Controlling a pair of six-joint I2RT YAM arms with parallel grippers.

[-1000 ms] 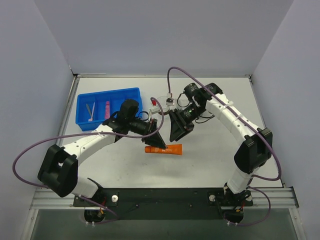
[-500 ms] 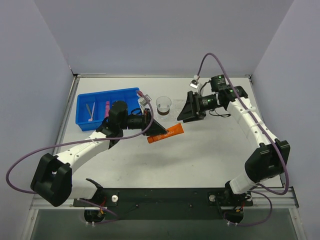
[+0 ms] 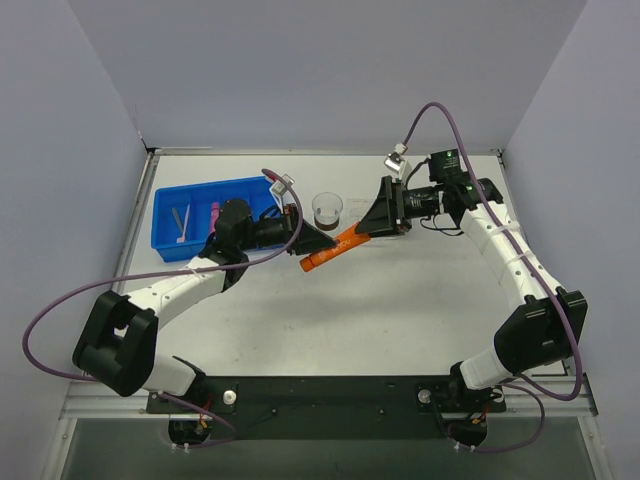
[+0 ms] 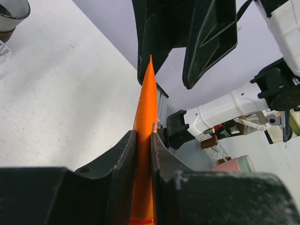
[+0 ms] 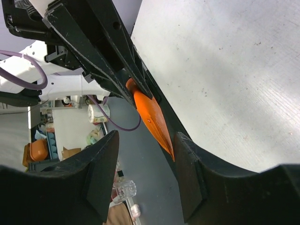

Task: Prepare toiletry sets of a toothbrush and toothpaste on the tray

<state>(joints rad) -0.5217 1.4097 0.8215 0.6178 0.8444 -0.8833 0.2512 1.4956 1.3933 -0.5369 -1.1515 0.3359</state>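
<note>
Orange toothpaste tube (image 3: 335, 247) is clamped aloft in left gripper (image 3: 314, 240); both arms reach inward, right gripper (image 3: 372, 230) spread apart at its tip.

A robotics laboratory test cell is shown. A flat white table (image 3: 400, 310) is boxed in on three sides by plain lavender-grey panel walls (image 3: 330, 70). Two white-and-black jointed robot arms, the left arm (image 3: 175, 288) and the right arm (image 3: 505, 262), are mounted at the near edge on a ribbed aluminium rail (image 3: 545, 398), and loose purple cables (image 3: 433, 104) are looped to them. Beyond the enclosure, blurred workshop clutter is glimpsed in the right wrist view, among it a pale mug (image 5: 98, 113).
</note>
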